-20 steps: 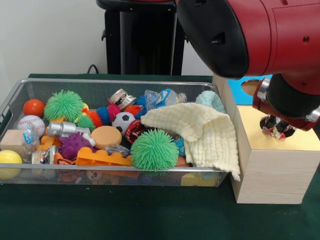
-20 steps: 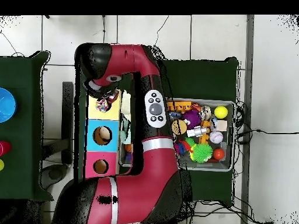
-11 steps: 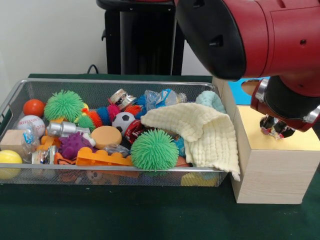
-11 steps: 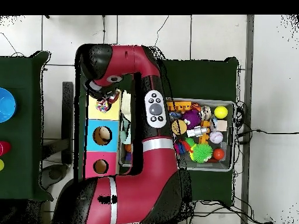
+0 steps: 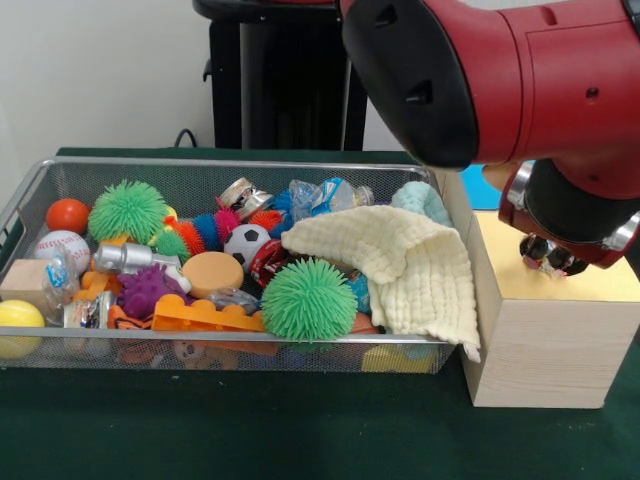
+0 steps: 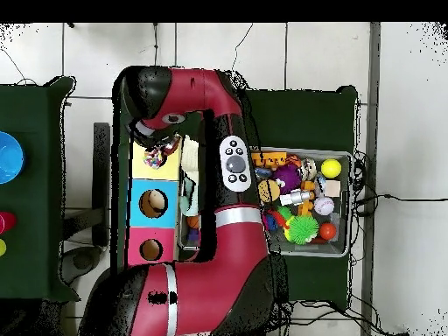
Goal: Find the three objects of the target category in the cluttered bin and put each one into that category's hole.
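Visible overhead, cloth drapes bin's left end.

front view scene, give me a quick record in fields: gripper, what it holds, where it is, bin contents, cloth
gripper: gripper of the red and black arm, shut on a small multicoloured crinkly object
position: above the yellow-topped wooden box, not touching its top
bin: wire mesh bin left of the box, crowded with toys
notable contents: large green spiky ball, small soccer ball, orange plastic block, baseball
cloth: cream waffle cloth draped over the bin's right end, hanging down against the box
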Controlling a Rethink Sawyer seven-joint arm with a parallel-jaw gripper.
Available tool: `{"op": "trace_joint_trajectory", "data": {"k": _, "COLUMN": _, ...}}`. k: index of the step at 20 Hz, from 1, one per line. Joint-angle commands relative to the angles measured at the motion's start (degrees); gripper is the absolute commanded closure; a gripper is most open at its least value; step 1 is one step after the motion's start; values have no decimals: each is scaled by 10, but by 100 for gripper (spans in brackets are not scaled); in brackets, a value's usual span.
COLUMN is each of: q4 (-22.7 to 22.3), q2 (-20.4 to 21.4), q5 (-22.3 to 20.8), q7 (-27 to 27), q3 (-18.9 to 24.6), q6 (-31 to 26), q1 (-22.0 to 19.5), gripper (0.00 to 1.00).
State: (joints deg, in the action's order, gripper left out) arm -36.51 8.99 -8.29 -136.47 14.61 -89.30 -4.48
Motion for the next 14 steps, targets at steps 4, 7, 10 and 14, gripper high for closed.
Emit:
{"op": "trace_joint_trajectory", "data": {"k": 4, "q4": -33, "q2": -93, "q5": -30, "q7": -35, "q3": -17, "q6": 118, "q1": -34, "gripper": 100}}
{"op": "trace_joint_trajectory", "data": {"k": 7, "q4": -21, "q2": -101, "q5": -29, "q7": -30, "q3": -18, "q6": 110, "q1": -33, "gripper": 100}}
{"op": "trace_joint_trajectory", "data": {"k": 10, "q4": -3, "q2": -108, "q5": -35, "q7": -26, "q3": -22, "q6": 98, "q1": -30, "gripper": 100}}
{"op": "trace_joint_trajectory", "data": {"k": 14, "q4": 7, "q2": -108, "q5": -38, "q7": -23, "q3": -31, "q6": 91, "q1": -27, "gripper": 100}}
